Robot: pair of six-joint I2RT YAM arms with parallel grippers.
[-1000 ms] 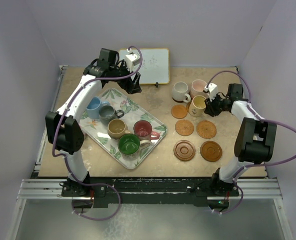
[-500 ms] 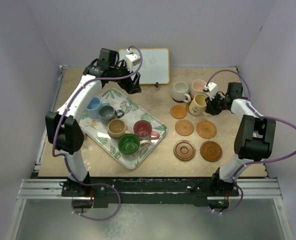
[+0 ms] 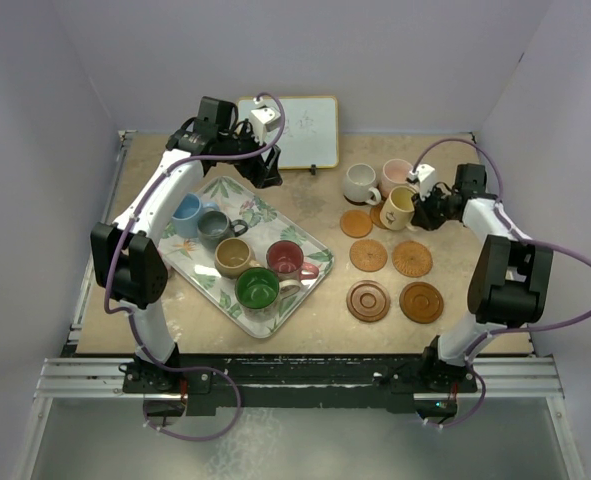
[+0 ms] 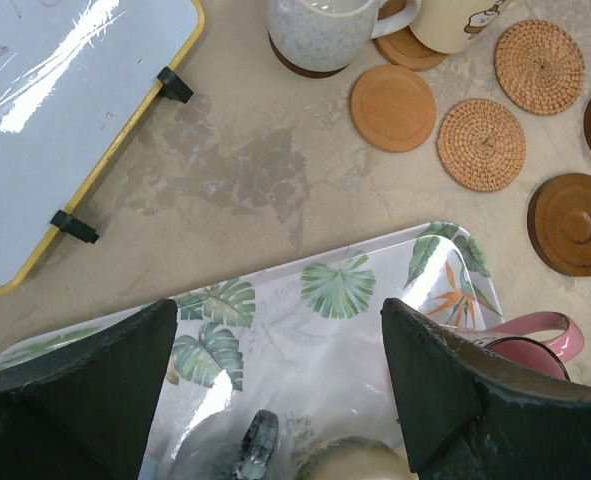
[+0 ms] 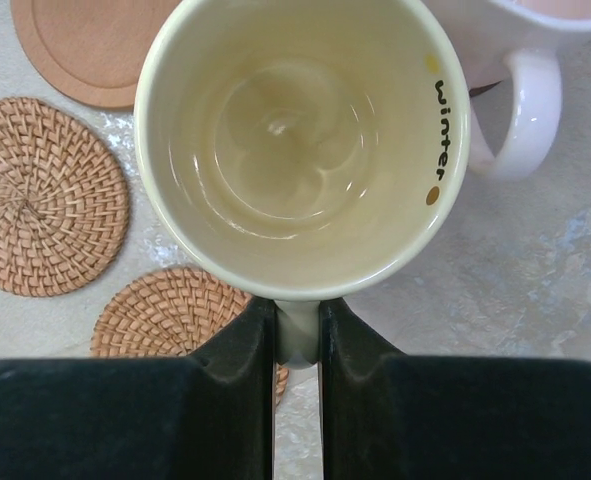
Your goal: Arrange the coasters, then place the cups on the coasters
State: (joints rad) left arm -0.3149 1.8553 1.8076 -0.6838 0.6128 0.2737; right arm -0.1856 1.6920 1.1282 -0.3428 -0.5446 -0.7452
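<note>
My right gripper [image 3: 422, 208] [image 5: 297, 320] is shut on the handle of the yellow cup [image 3: 397, 208] [image 5: 300, 140], which is upright. Whether the cup rests on anything I cannot tell. The off-white cup [image 3: 359, 182] and the pink cup [image 3: 396, 174] [image 5: 520, 60] stand just behind it. Several coasters lie nearby, among them an orange one [image 3: 356, 222] [image 5: 95, 40], woven ones [image 3: 412, 258] [image 5: 40, 195] and dark ones [image 3: 367, 301]. My left gripper [image 3: 265, 175] [image 4: 280, 320] hangs open over the tray's far end, holding nothing.
The leaf-patterned tray [image 3: 305, 285] [image 4: 305, 258] at centre left holds blue [image 3: 187, 214], grey [image 3: 215, 229], tan [image 3: 233, 257], red [image 3: 286, 259] and green [image 3: 257, 288] cups. A small whiteboard [image 3: 300, 130] lies at the back. Grey walls close in on three sides.
My right gripper has closed tighter on the yellow cup's handle and shifted slightly toward the back with the cup. The left arm has not moved.
</note>
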